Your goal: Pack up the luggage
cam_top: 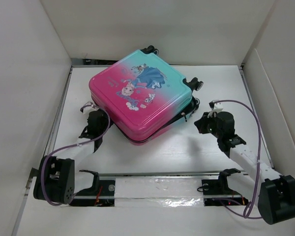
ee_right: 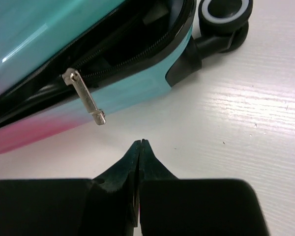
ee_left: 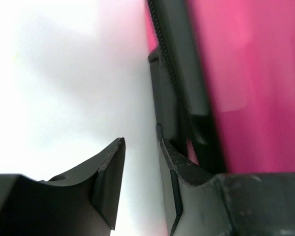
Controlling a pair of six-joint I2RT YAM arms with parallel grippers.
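One pink-to-teal hard-shell suitcase point(cam_top: 142, 96) lies diagonally, wheels point(cam_top: 196, 83) toward the far-right corner. The left gripper point(ee_left: 140, 135) stands apart; the right gripper point(ee_right: 140, 142) is pinched together.

white table point(cam_top: 152, 152) w/ white walls point(cam_top: 157, 29); shiny taped strip point(cam_top: 157, 189) at near edge.

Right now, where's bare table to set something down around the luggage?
Widest: table between luggage and front rail. Also right of its wheels, toward the wall. Crowded: left gripper at its left corner, right gripper by the zipper pull.
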